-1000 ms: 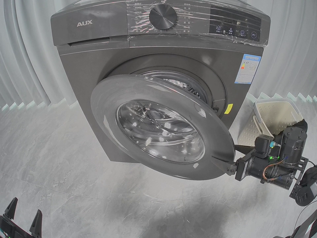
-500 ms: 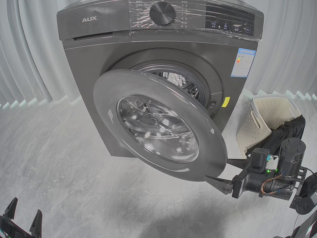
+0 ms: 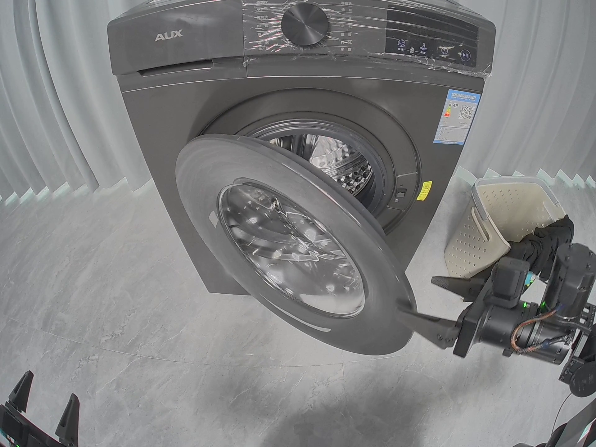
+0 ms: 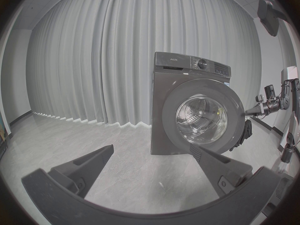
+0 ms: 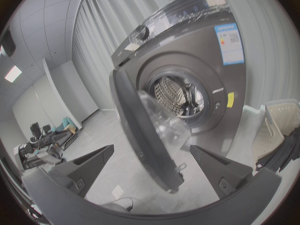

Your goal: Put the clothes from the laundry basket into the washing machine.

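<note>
Black plastic fingers of the left gripper (image 3: 48,385) stand spread and empty low at the robot's left, well apart from everything the task needs. Next comes the dark grey front-loading washing machine (image 3: 174,113), its round grey door with the glass bowl window (image 3: 198,169) swung partly out, so the perforated steel drum (image 3: 332,156) shows behind it. At the door's free edge sits the right gripper (image 3: 419,296), fingers parted with the rim lying between them, one finger against the edge, pinching nothing. The black clothes (image 3: 549,237) lie to the right of this gripper and farther back, draped over the near rim of the cream perforated plastic laundry basket (image 3: 490,215), which stands on the floor just beside the machine's right side. The fabric is bunched and limp, its long axis hanging down the basket wall. The right arm is much the nearer, so the pick would likely fall to it.
</note>
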Controlling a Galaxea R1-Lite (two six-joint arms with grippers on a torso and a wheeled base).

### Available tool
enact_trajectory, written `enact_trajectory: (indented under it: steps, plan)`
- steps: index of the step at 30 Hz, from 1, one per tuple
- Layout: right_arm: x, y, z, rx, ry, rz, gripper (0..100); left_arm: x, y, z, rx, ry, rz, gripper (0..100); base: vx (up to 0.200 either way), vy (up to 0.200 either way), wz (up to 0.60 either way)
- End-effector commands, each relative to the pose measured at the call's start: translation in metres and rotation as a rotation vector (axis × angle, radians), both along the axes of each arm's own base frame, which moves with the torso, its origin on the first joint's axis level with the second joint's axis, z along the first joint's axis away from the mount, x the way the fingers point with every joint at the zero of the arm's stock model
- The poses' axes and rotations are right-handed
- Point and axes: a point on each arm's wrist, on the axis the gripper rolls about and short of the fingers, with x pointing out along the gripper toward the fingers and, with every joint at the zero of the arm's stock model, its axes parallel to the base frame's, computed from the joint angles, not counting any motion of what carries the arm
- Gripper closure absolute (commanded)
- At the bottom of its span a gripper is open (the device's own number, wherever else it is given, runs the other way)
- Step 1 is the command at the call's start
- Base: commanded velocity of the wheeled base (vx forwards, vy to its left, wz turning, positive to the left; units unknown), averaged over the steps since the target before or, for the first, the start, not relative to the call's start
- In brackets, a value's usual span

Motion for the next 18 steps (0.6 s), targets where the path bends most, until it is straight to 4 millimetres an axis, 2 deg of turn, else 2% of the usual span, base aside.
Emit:
enact_trajectory:
  steps: [1, 4, 7, 10, 12, 18]
  plan:
    - [0.018, -0.025, 0.042, 0.096, -0.145, -0.123, 0, 0.000, 0.000, -0.005, 0.000, 0.000, 0.000, 0, 0.000, 0.000, 0.00]
    - [0.028, -0.031, 0.056, 0.151, -0.156, -0.157, 0, 0.000, 0.000, -0.005, 0.000, -0.001, 0.000, 0, 0.000, 0.000, 0.00]
    - [0.035, -0.033, 0.055, 0.149, -0.115, -0.189, 0, 0.000, 0.000, -0.005, 0.000, 0.000, 0.000, 0, 0.000, 0.000, 0.00]
    - [0.042, -0.033, 0.040, 0.110, -0.053, -0.205, 0, 0.000, 0.000, -0.005, 0.000, 0.000, 0.000, 0, 0.000, 0.000, 0.00]
    - [0.051, -0.028, 0.020, 0.073, 0.008, -0.231, 0, 0.000, 0.000, -0.005, 0.000, 0.000, 0.000, 0, 0.000, 0.000, 0.00]
    - [0.060, -0.020, -0.011, -0.018, 0.074, -0.288, 0, 0.000, 0.000, -0.005, 0.000, -0.001, 0.002, 0, 0.000, 0.000, 0.00]
